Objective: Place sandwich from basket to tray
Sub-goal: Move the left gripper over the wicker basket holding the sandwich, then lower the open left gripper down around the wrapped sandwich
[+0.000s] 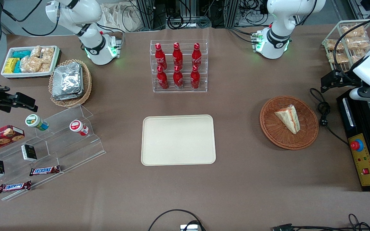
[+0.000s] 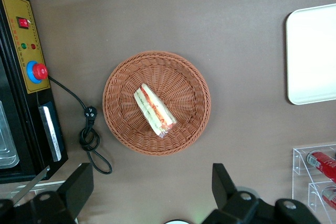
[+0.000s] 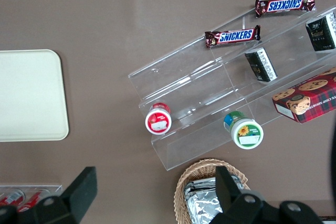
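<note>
The sandwich point(image 1: 288, 118), a clear-wrapped white-bread wedge with orange-red and green layers, lies in the round reddish-brown wicker basket point(image 1: 271, 128) toward the working arm's end of the table. The cream-beige tray point(image 1: 178, 140) lies flat mid-table and holds nothing. My left gripper point(image 1: 328, 81) hangs in the air above the table beside the basket, a little farther from the front camera, and is apart from it. In the left wrist view the sandwich point(image 2: 154, 109) sits in the basket point(image 2: 189, 77), a tray corner point(image 2: 312, 56) shows, and the gripper point(image 2: 151, 187) is open and empty.
A black machine point(image 1: 363, 150) with a red button and a coiled black cable point(image 1: 323, 112) lie beside the basket. A clear rack of red bottles point(image 1: 178, 65) stands farther back than the tray. Toward the parked arm's end are a foil-packet basket point(image 1: 70, 82) and acrylic steps point(image 1: 53, 144).
</note>
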You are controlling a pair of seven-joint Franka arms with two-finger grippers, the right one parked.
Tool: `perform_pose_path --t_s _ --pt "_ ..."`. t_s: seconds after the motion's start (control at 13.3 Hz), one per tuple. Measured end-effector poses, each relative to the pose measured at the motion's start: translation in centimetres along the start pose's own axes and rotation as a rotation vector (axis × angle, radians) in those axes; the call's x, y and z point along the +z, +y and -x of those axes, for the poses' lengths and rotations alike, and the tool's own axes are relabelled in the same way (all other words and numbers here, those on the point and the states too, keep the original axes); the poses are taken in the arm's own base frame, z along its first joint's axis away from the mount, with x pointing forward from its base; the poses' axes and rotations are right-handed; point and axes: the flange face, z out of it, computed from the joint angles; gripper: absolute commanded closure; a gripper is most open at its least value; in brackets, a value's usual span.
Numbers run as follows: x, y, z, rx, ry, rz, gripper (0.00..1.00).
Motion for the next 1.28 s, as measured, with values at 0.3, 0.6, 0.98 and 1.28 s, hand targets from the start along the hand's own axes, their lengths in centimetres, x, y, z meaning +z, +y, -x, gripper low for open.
perform_pose_path --t_s 0.3,0.6,0.98,1.28 --pt "0.1 0.0 0.1 -0.038 -0.008 0.000 0.00" --pt "1.5 0.3 -0.6 -0.106 -0.035 -0.001 0.00" --pt "9.0 -0.1 -1.5 -0.224 -0.035 -0.008 0.00" --pt "16.3 -0.5 0.5 -0.319 0.005 -0.009 0.00"
